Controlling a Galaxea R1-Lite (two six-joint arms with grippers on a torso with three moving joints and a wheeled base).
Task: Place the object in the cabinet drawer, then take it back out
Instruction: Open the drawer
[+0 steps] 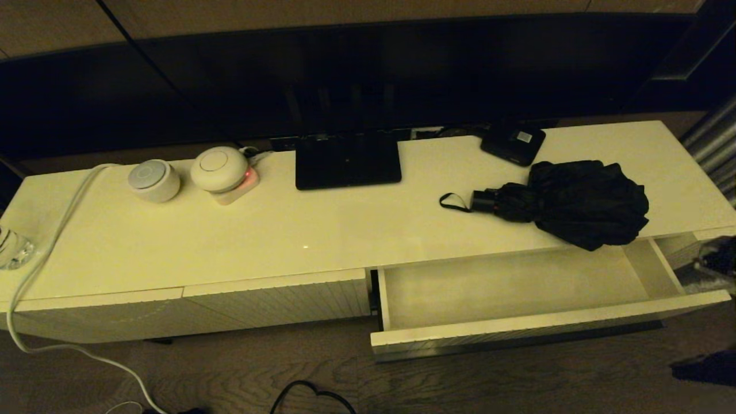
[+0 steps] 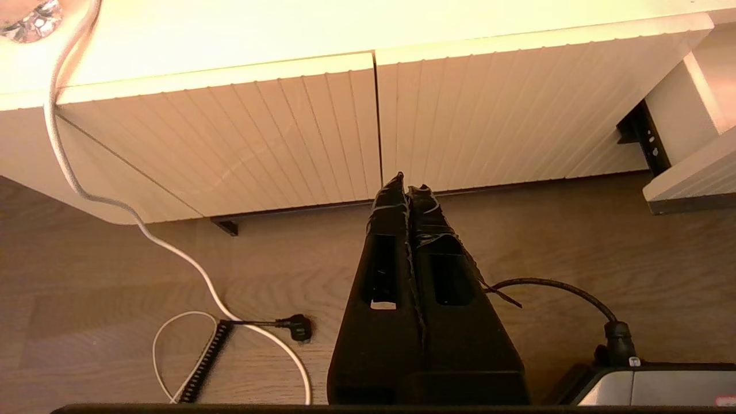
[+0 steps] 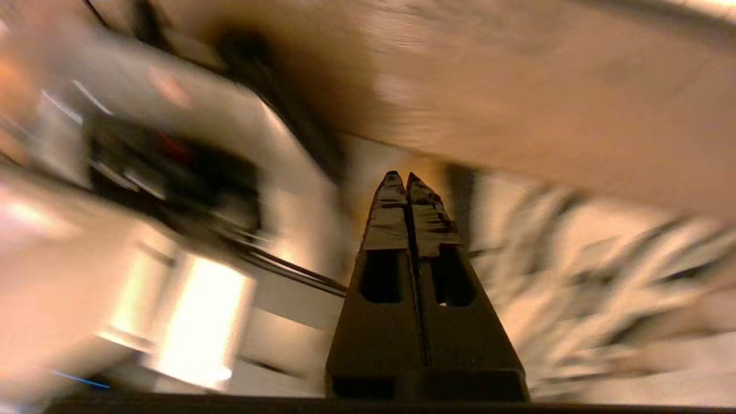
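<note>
Umbrella (image 1: 575,202) and whole open drawer (image 1: 517,287) appear only overhead; wrist views show both pincers (image 2: 407,188) (image 3: 405,175) pressed together, empty.

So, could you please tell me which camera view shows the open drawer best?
The head view: the drawer is pulled out and its whole bare inside shows. The left wrist view catches only one corner. In the blurred right wrist view it cannot be made out.

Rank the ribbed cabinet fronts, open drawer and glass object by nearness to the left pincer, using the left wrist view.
1. ribbed cabinet fronts, straight ahead of the left pincer.
2. open drawer, pulled out on the robot's right.
3. glass object, on the cabinet top.
</note>
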